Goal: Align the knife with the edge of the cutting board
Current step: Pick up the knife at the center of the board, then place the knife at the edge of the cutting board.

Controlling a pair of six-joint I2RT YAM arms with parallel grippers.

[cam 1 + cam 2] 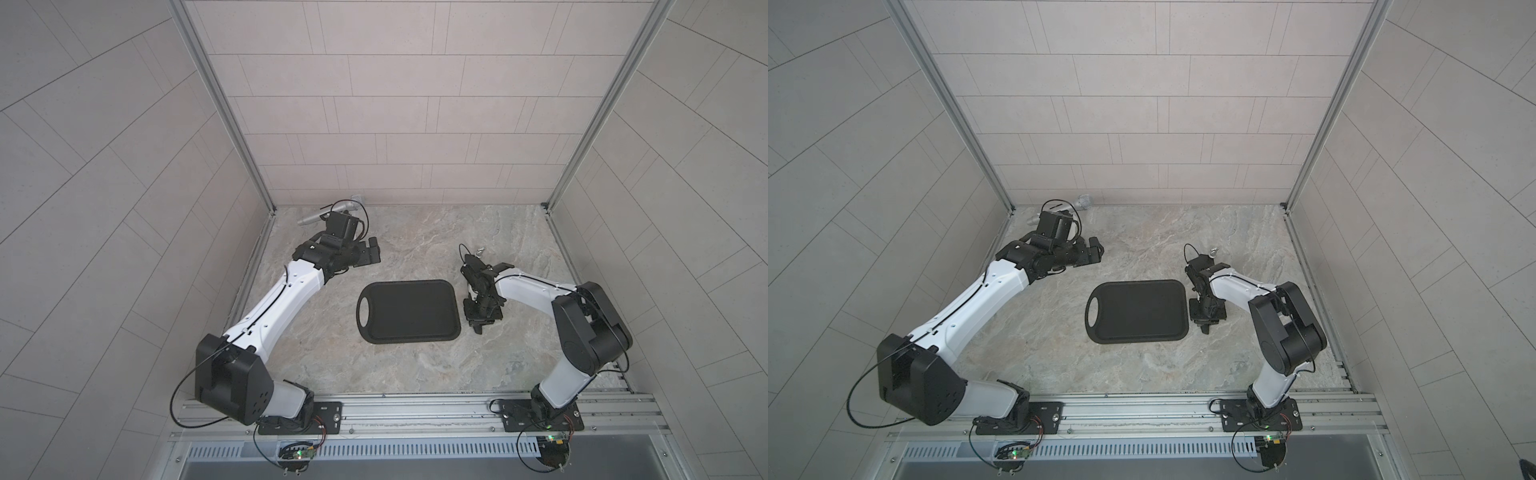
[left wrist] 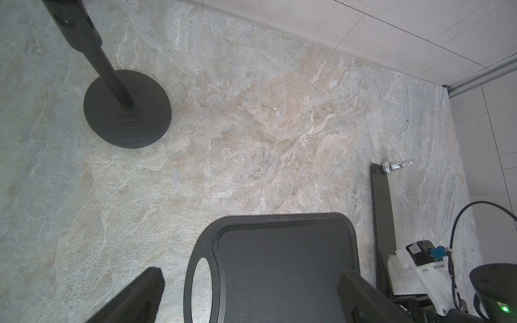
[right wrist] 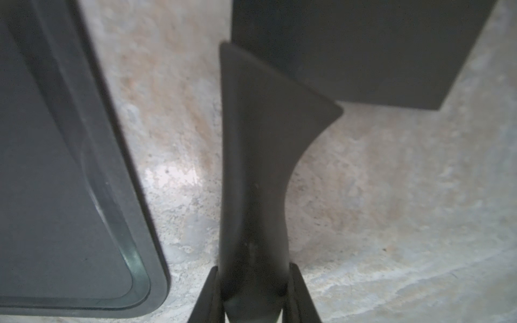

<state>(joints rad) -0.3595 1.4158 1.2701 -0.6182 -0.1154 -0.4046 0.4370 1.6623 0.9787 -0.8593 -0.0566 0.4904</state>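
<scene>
Evidently the grasp is the step in hand. Over the far left corner of the bench (image 1: 415, 365) the left gripper (image 1: 374, 250) hangs spread and empty, near the microphone stand (image 2: 127, 109). The cutting board (image 1: 409, 311) lies mid-bench, handle hole to the left. Just past its right short edge, across a strip of bare stone, is the knife (image 3: 251, 139), running roughly along that edge. The right gripper (image 3: 253, 268) is pinching its handle, one finger against each side. Next, I judge, the knife needs drawing leftward and squaring to that edge without nudging the board.
</scene>
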